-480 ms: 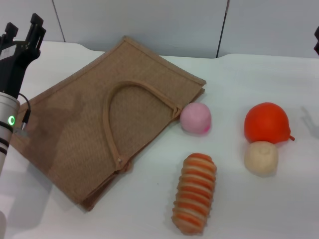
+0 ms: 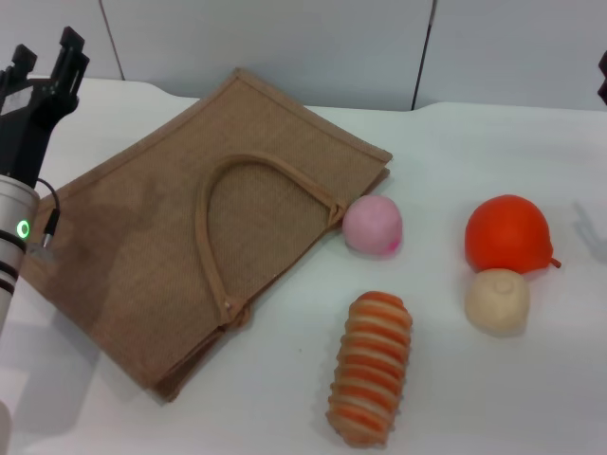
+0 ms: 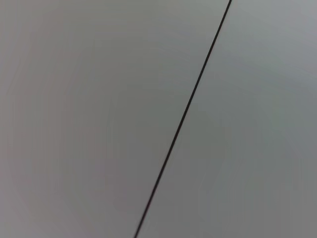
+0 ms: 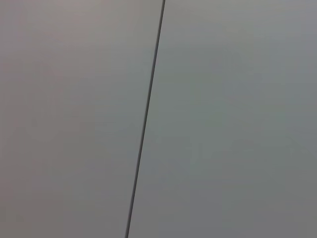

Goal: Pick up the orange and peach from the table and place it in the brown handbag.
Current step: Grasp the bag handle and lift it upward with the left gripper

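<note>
Closest to the robot, a striped orange-and-cream roll (image 2: 370,368) lies on the white desk (image 2: 531,398). A bit farther back and to the right sits a pale cream ball (image 2: 497,300). It touches the orange (image 2: 507,233), which sits just behind it. The orange is shiny and red-orange, with a small nub on its right side.

The peach (image 2: 372,225) is the soft pink ball in the middle of the desk. It sits just beside the corner of the brown handbag (image 2: 142,256), very close to it or touching it. The peach and the orange are well apart from each other.

The brown handbag lies flat on the left half of the desk. One looped strap rests on top of it.

The left claw (image 2: 43,59) is up high at the far left, above the left edge of the bag. Its fingers point up and away, wide open, and they hold nothing. The peach and the orange are both far off to its right.

The right claw (image 2: 603,76) only shows as a dark bit at the far right edge, so I cannot tell if it is wide or narrow. The orange lies nearer than it and to its left.

Farthest back is a grey wall (image 3: 99,119) with a thin dark line. Both wrist views show only that wall.
</note>
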Controlling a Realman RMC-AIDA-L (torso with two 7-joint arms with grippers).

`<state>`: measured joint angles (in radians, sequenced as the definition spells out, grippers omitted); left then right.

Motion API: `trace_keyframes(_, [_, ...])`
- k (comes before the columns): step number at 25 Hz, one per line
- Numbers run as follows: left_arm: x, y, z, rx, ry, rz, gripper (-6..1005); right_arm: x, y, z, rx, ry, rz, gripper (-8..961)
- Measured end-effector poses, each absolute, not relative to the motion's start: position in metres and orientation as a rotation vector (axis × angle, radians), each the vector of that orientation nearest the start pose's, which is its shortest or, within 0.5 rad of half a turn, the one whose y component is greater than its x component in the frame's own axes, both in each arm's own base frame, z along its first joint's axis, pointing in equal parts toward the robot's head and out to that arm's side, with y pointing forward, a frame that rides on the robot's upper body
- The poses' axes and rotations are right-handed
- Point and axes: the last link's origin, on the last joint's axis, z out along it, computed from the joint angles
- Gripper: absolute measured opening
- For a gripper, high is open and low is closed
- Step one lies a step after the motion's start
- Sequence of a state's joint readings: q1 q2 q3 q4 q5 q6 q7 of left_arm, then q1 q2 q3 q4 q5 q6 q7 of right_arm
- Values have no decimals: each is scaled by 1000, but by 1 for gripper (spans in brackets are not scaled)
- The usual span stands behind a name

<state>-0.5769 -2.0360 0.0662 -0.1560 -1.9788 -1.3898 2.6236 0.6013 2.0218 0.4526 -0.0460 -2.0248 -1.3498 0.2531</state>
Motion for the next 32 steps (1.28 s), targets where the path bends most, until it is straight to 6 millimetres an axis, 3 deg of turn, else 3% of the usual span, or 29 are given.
trace_keyframes(8, [-300,361,26,-1480,-791,-1250,768,299,368,31,-1711,236,772,682])
trace_keyframes(16, [-303,383,38,-1686,-1063,-1260,768,300,368,32,-1711,235,768,683])
trace_keyframes(24, [-296,401,56,-1919,-1342,-1056,767,301,368,33,-1710,235,765,683])
trace_keyframes(32, [-288,410,64,-2045,-1580,-696,767,301,368,33,-1710,234,763,683])
